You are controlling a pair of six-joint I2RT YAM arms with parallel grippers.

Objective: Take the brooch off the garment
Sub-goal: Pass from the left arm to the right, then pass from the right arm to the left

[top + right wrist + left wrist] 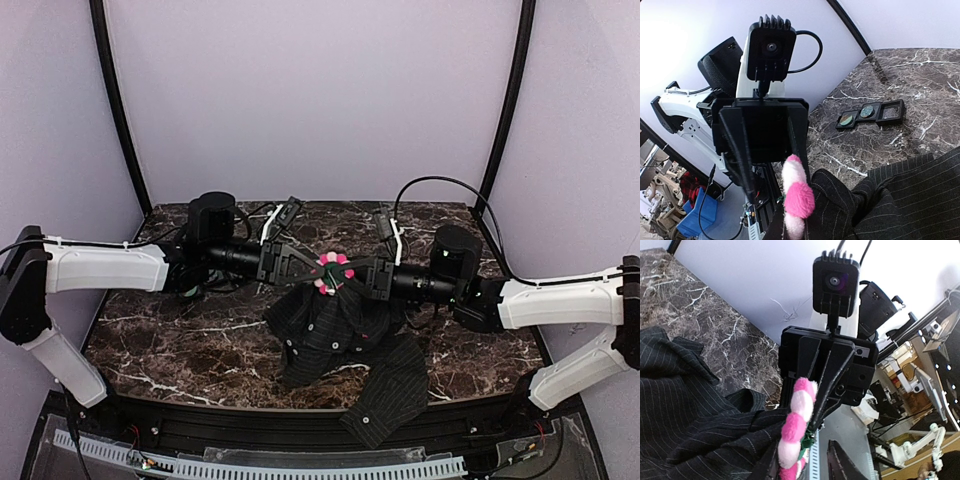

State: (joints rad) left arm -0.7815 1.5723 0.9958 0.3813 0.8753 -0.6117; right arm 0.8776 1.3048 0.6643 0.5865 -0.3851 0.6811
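Marble bench [180, 330]: brooch [332, 272] sits mid-bench atop a peak of shirt [340, 340], between your claws. Your right claw [346, 276] is closed tight, hold unclear; left claw [317, 268] jaws partly apart.

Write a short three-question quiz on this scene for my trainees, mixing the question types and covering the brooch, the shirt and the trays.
1. Multiple choice: where is the pink brooch?
A) between the left gripper and the right gripper
B) inside a tray
C) at the table's near edge, away from both arms

2. True or false: the shirt is plain white.

3. Fill in the number: in the right wrist view, ___ small black trays sit side by side in a row on the marble table.

Key: 1 A. 2 False: it is black with fine pinstripes. 3 Three.
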